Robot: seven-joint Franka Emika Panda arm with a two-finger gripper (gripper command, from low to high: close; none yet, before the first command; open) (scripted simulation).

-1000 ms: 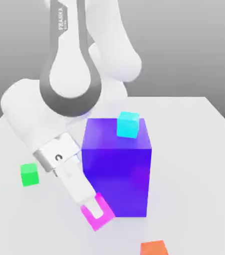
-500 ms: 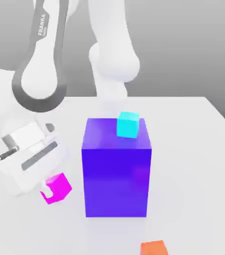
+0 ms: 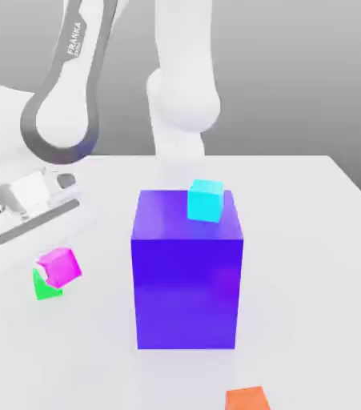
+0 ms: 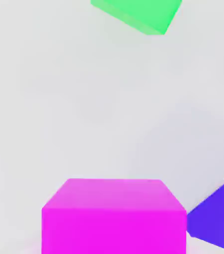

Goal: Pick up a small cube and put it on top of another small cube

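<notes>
Magenta and small, the plastic-looking cube (image 3: 59, 267) sits clamped in our gripper (image 3: 52, 268), whose fingers are drawn together on it, tilted and lifted off the white table (image 3: 311, 240). Just beneath and behind the gripper in the exterior view lies the small bright green cube (image 3: 42, 288), partly covered by the magenta one. Well off to the gripper's side, toward the exterior view's right, we see the tall purple-blue block (image 3: 187, 268) carrying a small cyan cube (image 3: 206, 200).
</notes>
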